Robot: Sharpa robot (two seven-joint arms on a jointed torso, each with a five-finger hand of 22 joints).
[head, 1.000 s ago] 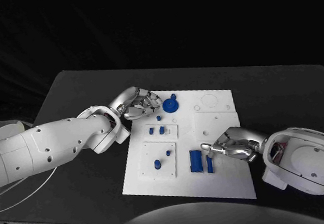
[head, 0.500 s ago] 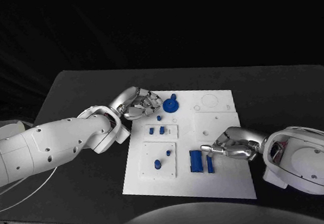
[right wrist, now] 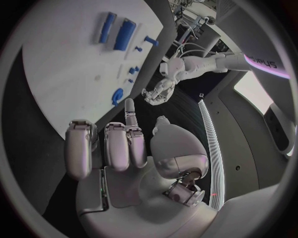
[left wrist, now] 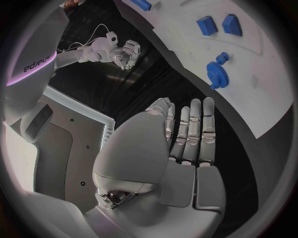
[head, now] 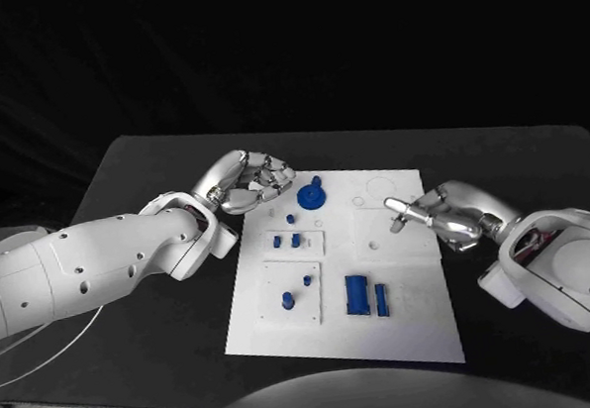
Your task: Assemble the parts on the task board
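The white task board [head: 410, 325] lies in the middle of the table. A blue gear [head: 313, 196] stands near its far edge. Two small blue parts [head: 286, 239] sit in a recess, and two more [head: 295, 292] lie on a plate below it. A wide blue block [head: 356, 295] and a thin one [head: 381, 300] lie side by side nearer me. My left hand [head: 244, 183] hovers at the board's far left corner, empty, its fingers half curled [left wrist: 189, 134]. My right hand [head: 440, 213] hangs over the board's right edge, with most fingers curled in, one finger [right wrist: 129, 111] pointing out, and nothing held.
The black table [head: 134, 172] extends past the board on all sides. My left forearm [head: 101, 266] lies across the table's left part and my right forearm [head: 568, 263] across its right front. Round holes [head: 377, 185] mark the board's far right area.
My right hand has left the spot beside the blue blocks and moved back and to the right, to the board's right edge. The left hand has shifted slightly away from me.
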